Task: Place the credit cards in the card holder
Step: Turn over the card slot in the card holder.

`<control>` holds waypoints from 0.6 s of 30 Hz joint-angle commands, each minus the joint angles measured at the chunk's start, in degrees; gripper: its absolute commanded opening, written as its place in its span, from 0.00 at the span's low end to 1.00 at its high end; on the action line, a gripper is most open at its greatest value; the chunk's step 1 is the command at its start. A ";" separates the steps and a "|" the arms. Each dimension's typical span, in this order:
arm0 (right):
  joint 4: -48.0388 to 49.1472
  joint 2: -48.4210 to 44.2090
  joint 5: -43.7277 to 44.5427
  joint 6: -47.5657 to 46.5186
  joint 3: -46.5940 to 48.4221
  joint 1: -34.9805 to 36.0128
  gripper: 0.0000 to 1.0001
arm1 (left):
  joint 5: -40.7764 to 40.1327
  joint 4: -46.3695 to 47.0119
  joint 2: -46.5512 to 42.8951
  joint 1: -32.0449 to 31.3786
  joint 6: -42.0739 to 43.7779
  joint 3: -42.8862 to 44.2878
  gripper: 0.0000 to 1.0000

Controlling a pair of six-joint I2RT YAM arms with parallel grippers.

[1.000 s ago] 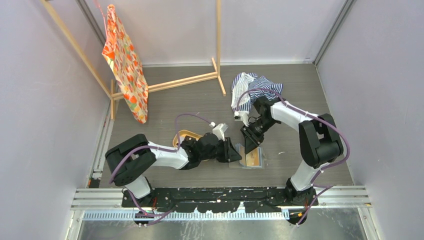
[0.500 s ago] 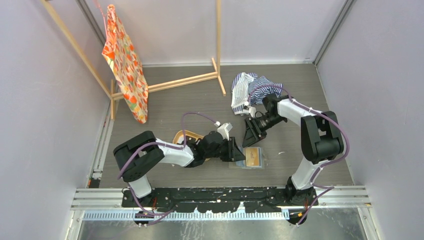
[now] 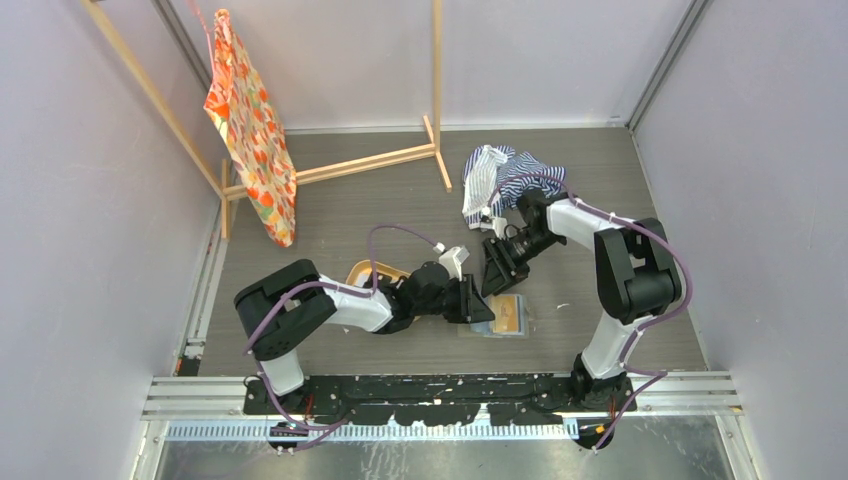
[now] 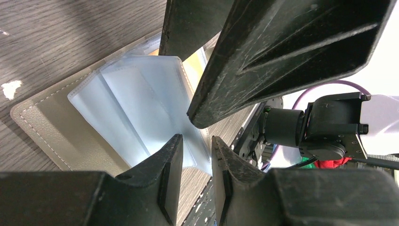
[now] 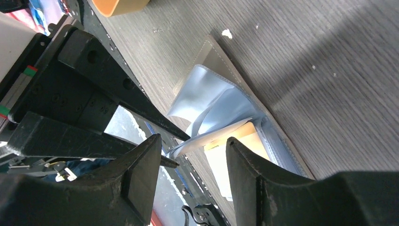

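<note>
At my far left the orange tray (image 3: 368,271) sat half hidden behind my left arm, so I could not tell whether any cards remained in it; my left gripper (image 4: 196,151) was part open around the edge of a clear leaf of the card holder (image 4: 51,125), which lay open on the table (image 3: 400,200) between my two arms, and it held that leaf up so the pocket gaped; an orange-tan credit card (image 5: 237,136) lay inside the pocket beneath; a second earlier my right gripper (image 5: 192,141) had been low over the holder with narrower jaws, and it had since spread wide, let go and drawn back towards the striped cloth (image 3: 510,175), empty; I judged that card delivered and the next still to fetch.
</note>
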 commanded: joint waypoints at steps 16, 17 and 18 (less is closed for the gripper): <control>0.52 0.35 5.76 0.97 1.53 0.01 0.52 | 0.64 6.62 -0.56 1.05 -1.88 -3.94 0.28; 0.51 0.43 5.92 0.97 1.53 -0.02 0.52 | 0.84 7.16 -0.40 1.13 -2.05 -4.15 0.28; 0.56 0.51 6.03 0.97 1.56 -0.07 0.52 | 1.05 7.64 -0.22 1.20 -2.27 -4.23 0.28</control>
